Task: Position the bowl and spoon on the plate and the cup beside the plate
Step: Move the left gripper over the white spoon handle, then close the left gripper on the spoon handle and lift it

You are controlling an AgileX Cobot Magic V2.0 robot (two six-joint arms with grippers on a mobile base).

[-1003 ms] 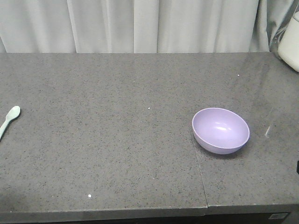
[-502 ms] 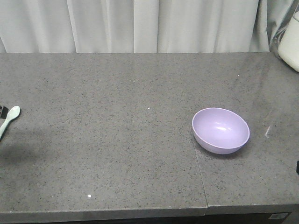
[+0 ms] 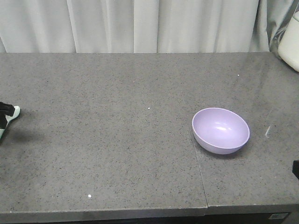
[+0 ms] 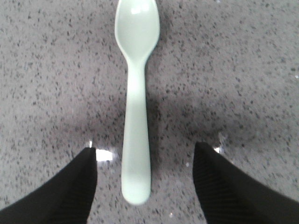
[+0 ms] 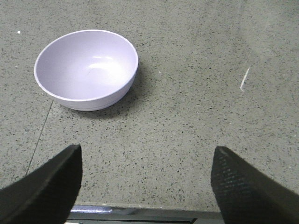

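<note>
Left gripper (image 4: 144, 156) has come in from the left edge over the last sec & now hangs over the spoon (image 4: 136, 116), half hiding it in the front view. Wrist cam: jaws wide apart, nothing held, one finger each side of the handle's tail end. Spoon lies flat on the counter (image 3: 117, 140), long axis running straight away from the wrist, scoop at the far end, so the jaws would close across the handle. Good line-up, I reckon, tho the tips aren't down on the counter yet. Spoon's at the far left, so left arm is the obvious one. Bowl (image 3: 220, 130) sits upright, right of centre, ahead & to the left of the right gripper (image 5: 145, 154), which is also wide open & empty. No plate or cup in view.
</note>
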